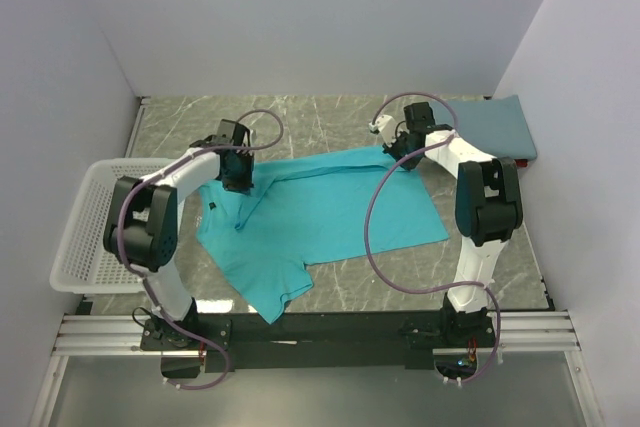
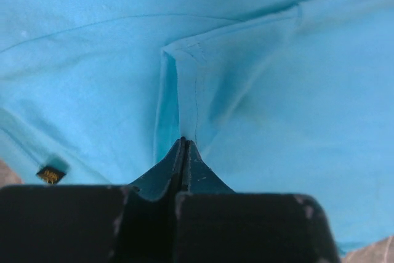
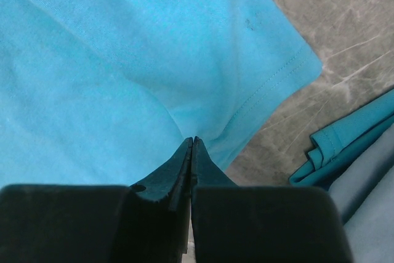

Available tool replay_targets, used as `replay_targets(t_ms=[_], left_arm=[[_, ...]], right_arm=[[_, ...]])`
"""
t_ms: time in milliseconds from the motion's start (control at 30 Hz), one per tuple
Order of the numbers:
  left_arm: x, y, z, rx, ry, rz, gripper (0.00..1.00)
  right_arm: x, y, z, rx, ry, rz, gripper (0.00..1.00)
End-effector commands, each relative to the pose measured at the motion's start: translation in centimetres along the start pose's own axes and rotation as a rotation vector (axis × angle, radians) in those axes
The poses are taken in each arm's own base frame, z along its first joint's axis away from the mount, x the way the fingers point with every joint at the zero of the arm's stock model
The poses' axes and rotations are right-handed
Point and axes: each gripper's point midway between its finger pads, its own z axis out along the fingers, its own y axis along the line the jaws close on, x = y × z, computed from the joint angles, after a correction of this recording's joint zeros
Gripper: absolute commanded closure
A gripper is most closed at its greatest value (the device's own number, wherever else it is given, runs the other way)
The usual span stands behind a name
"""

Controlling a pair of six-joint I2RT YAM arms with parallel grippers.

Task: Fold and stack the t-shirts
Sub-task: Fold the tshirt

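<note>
teal t-shirt [image 1: 320,217] lies spread on the marbled grey worktop [image 1: 330,122], mostly flat. one sleeve points back toward my bases, collar on the left half. white mesh basket [image 1: 85,227] sits at the left edge of the worktop, apart from the shirt.

left fingers [image 2: 183,143] pressed together. a stitched, folded edge of the teal cloth runs straight into the tips and stands up as a ridge, so i am pinching the shirt there. from above, this pinch [image 1: 238,179] is near the shirt's collar.

right fingers [image 3: 192,141] pressed together too. the cloth puckers in toward the tips just inside a stitched hem, so this is also a pinch on the teal t-shirt. from above, it [image 1: 397,155] sits at the far right corner, with bare worktop just beyond.

slate-blue t-shirt [image 1: 500,125] is farthest, a folded rectangle in the far right corner, apart from the teal one. the right wrist view shows a small fold of teal cloth [image 3: 332,152] against its edge. cannot tell what that belongs to.
</note>
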Motion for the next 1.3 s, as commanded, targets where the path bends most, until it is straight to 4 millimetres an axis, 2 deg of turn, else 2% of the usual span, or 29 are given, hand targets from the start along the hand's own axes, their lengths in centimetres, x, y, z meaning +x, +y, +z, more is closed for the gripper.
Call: replay_targets(t_ms=[0, 133, 267, 500, 533, 600, 633, 667, 800, 833, 933, 1000, 1033, 1067, 1267], left_arm=[[-1.6, -1.0, -3.0, 0.03, -0.108, 0.036, 1.0], [-1.2, -1.5, -4.3, 0.056, -0.128, 0.039, 0.99], [0.5, -2.5, -4.3, 0.105, -0.085, 0.053, 0.99], [2.6, -6.4, -4.0, 0.192, -0.051, 0.103, 0.98], [2.8, -6.6, -3.8, 0.184, -0.042, 0.108, 0.88], [3.4, -7.6, -3.6, 0.183, -0.025, 0.136, 0.77], [3.6, -7.8, -3.4, 0.178, -0.017, 0.148, 0.67], [3.6, -8.1, -3.6, 0.163, -0.025, 0.168, 0.65], [1.9, -7.3, -5.3, 0.095, -0.119, 0.18, 0.61], [0.8, -6.6, -6.2, 0.051, -0.176, 0.178, 0.54], [-0.7, -4.4, -6.6, -0.049, -0.235, 0.152, 0.37], [-1.7, -2.5, -6.2, -0.092, -0.227, 0.109, 0.37], [-1.3, -1.8, -5.1, -0.109, -0.181, 0.097, 0.39], [-2.0, -0.6, -4.8, -0.114, -0.176, 0.064, 0.41], [-1.2, 0.6, -1.6, -0.068, -0.061, 0.019, 0.51]], right_arm=[[-1.4, -1.0, -2.4, 0.034, -0.058, 0.012, 0.97], [-1.4, -1.0, -2.3, 0.028, -0.06, 0.016, 0.97], [-1.4, -1.0, -2.4, 0.03, -0.06, 0.019, 0.96], [-1.3, -1.2, -2.5, 0.032, -0.061, 0.024, 0.96], [-1.2, -1.2, -2.5, 0.031, -0.06, 0.025, 0.96], [-1.3, -1.1, -2.5, 0.029, -0.061, 0.024, 0.96], [-1.2, -1.1, -2.5, 0.028, -0.059, 0.023, 0.96], [-1.2, -1.0, -2.5, 0.026, -0.058, 0.023, 0.96], [-1.0, -1.0, -2.4, 0.02, -0.057, 0.027, 0.95], [-1.0, -1.0, -2.4, 0.019, -0.058, 0.027, 0.95], [-1.0, -0.9, -2.4, 0.014, -0.056, 0.027, 0.95], [-1.1, -0.8, -2.4, 0.011, -0.059, 0.027, 0.95], [-1.1, -0.8, -2.4, 0.007, -0.06, 0.029, 0.95], [-1.1, -0.7, -2.4, 0.007, -0.06, 0.029, 0.94], [-0.7, -0.8, -2.5, 0.008, -0.061, 0.031, 0.94]])
